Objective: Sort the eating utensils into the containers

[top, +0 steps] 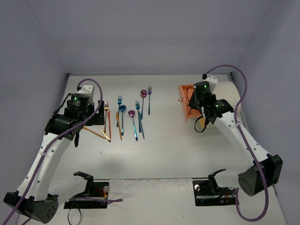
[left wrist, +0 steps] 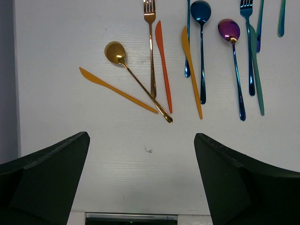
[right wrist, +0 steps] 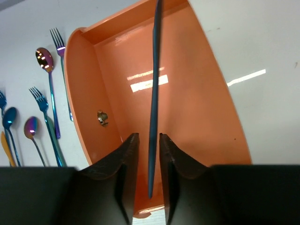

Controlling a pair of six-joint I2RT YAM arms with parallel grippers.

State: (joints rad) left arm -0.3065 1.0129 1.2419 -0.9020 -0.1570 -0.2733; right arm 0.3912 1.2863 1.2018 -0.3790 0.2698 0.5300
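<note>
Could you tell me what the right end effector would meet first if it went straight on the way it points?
Probably the inside bottom of the orange drawer, ahead of its fingers; the thin blue utensil between them would touch it first. Depth is unclear.

Utensils lying left, drawer sitting right on the counter (top: 164,154)

The row of utensils (top: 132,114) is lying left of the counter's middle, handles running near to far, two of them lying further back than the rest. At the row's left end a slanted knife (left wrist: 117,90) and a slanted spoon (left wrist: 136,79) are lying beside each other, the spoon's handle crossing the handle of a straight fork (left wrist: 151,51). The left claw (left wrist: 141,136) is hanging over bare counter just on the near side of these. Well apart to the right, the drawer (top: 184,93) is sitting with its knob (top: 181,99) facing the row. The right claw (right wrist: 147,140) is hanging over the drawer, a thin utensil (right wrist: 155,70) standing between its fingers above the drawer's inside
</note>
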